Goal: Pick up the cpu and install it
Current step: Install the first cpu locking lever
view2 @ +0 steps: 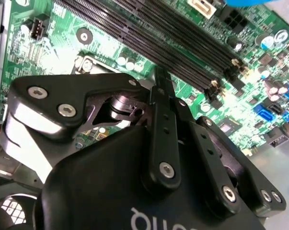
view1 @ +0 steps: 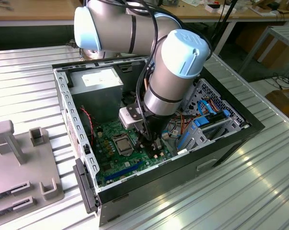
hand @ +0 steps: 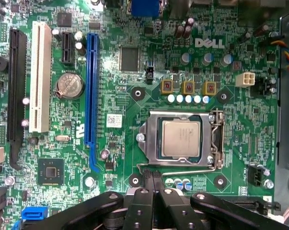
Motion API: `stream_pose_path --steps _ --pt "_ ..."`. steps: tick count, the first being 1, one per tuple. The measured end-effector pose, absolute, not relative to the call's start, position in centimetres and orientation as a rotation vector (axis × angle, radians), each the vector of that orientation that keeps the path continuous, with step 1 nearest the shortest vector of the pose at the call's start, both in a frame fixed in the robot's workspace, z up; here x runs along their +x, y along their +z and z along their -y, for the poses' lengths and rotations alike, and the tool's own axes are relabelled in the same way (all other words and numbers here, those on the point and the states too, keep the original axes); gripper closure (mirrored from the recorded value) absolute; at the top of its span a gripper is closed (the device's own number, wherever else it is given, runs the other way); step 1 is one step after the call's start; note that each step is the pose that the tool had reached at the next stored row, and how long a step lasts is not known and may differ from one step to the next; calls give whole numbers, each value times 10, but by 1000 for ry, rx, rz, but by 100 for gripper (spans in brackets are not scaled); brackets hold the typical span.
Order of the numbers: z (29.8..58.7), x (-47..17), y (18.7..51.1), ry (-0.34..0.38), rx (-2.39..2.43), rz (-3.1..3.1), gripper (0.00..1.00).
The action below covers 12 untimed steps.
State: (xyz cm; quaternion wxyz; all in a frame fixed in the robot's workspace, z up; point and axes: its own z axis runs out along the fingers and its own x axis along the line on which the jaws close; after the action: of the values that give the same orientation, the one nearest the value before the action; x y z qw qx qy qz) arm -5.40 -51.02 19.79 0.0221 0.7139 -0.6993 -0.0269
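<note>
The cpu (hand: 181,139), a pale silvery-tan square, lies flat inside the metal-framed socket (hand: 149,139) on the green board (hand: 115,143). A thin wire lever (hand: 178,166) runs along one side of the socket. My gripper (hand: 153,176) hovers just beside that side of the socket, its two black fingers pressed together with nothing between them. The second wrist view shows the gripper (view2: 162,72) over the board near the long black memory slots (view2: 149,33). In the exterior view the gripper (view1: 151,143) reaches down into the open computer case (view1: 182,163), just to the exterior view's right of the cpu (view1: 122,143).
Blue, white and black expansion slots (hand: 90,91) and a coin battery (hand: 69,85) sit on the board. Case walls, a grey power supply (view1: 96,79), a drive cage with blue parts (view1: 202,127) and loose cables (view1: 86,120) surround the arm. A grey fixture (view1: 19,163) stands outside the case.
</note>
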Motion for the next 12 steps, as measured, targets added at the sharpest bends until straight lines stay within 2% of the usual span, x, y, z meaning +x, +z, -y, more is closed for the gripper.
stream_pose_path --steps 8,12 --pt "508 -53 197 -83 2212 2167 89" --pt "508 -54 212 -83 2213 2167 89"
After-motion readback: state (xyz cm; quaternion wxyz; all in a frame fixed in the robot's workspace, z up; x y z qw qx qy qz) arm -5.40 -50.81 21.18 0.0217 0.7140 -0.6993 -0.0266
